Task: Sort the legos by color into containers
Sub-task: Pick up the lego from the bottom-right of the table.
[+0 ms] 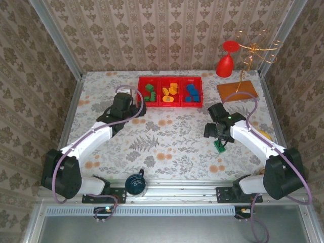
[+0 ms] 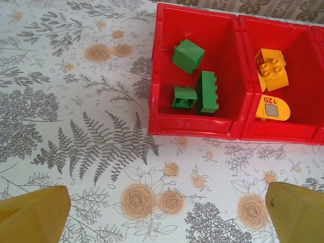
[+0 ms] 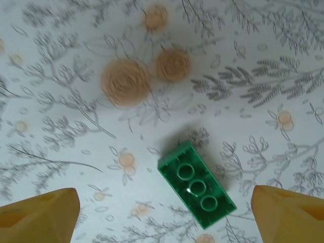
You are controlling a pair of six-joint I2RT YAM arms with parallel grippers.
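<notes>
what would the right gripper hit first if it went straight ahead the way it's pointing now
The right gripper would most likely meet the green lego, underside-up on the table between its open fingers; depth is unclear.

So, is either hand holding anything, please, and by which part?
Nothing is held. The right hand is open above a green brick lying untouched; the left hand is open too.

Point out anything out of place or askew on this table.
One green lego brick lies loose on the tablecloth, upside down with its hollow tubes up, under the open right gripper. The other green bricks sit in the left compartment of the red tray.
</notes>
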